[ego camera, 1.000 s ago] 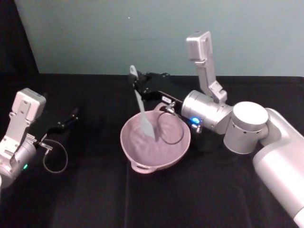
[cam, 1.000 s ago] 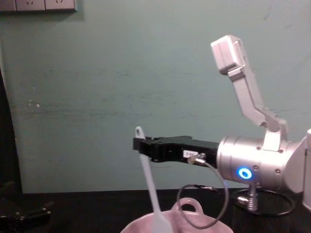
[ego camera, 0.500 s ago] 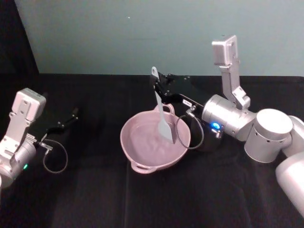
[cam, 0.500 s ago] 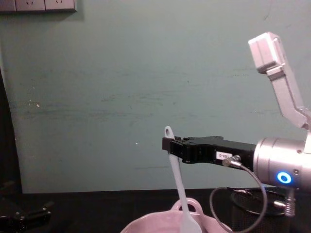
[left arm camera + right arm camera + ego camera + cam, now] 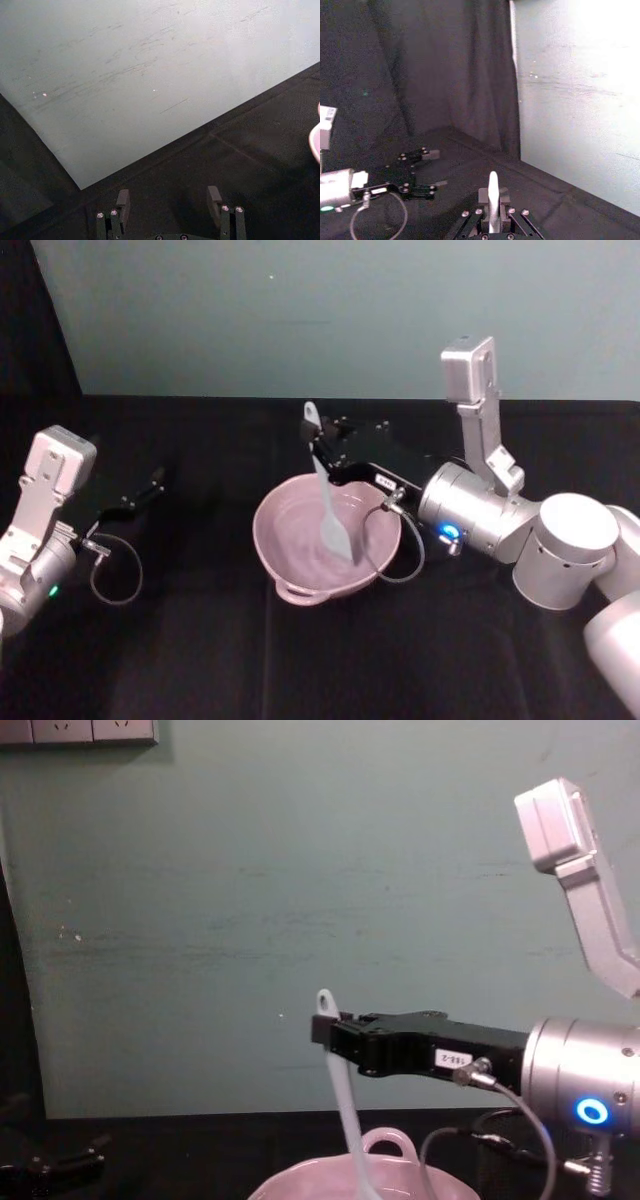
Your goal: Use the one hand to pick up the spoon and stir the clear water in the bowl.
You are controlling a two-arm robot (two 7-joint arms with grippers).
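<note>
The pale pink bowl (image 5: 268,545) sits mid-table, and the clear water (image 5: 298,538) in it is barely visible. My right gripper (image 5: 322,452) hovers over the bowl's far rim, shut on the upper handle of the white spoon (image 5: 326,498). The spoon stands nearly upright with its blade down inside the bowl. In the chest view the spoon (image 5: 342,1095) drops from the right gripper (image 5: 326,1032) into the bowl (image 5: 300,1182). The right wrist view shows the spoon handle (image 5: 493,192) clamped between the fingers. My left gripper (image 5: 152,485) rests open at the far left.
A grey cable loop (image 5: 402,552) from the right wrist hangs over the bowl's right rim. Another cable loop (image 5: 115,575) lies on the black table beside the left arm. The left wrist view has the open left gripper (image 5: 168,200) and the bowl's edge (image 5: 315,142).
The right gripper swept the spoon rightward across the bowl, then back a little to the left and nearer me. The blade stayed in the bowl. The left arm has not moved.
</note>
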